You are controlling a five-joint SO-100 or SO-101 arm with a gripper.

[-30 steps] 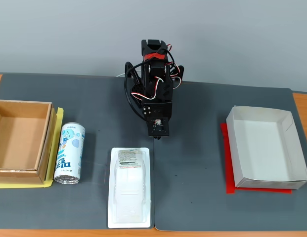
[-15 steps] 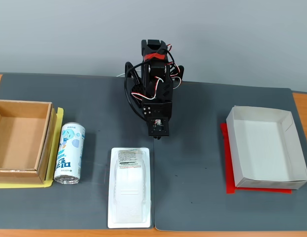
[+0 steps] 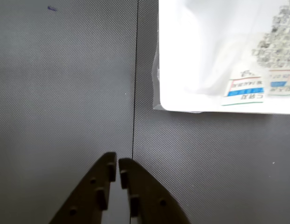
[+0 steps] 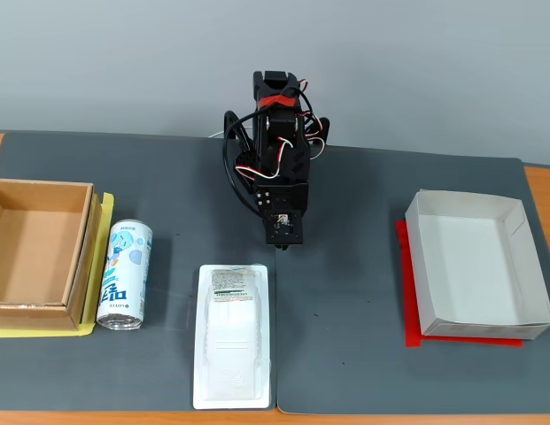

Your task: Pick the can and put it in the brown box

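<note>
Fixed view: can point(image 4: 125, 275) lies flat beside brown box point(image 4: 37, 254), well left of gripper point(image 3: 117, 166). I note jaws clenched, empty. Risk: can rolls under side contact; tray point(image 4: 232, 335) snags sweep.

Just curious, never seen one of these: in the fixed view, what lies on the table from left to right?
Brown box → can → white tray package → robot arm → white box.
</note>
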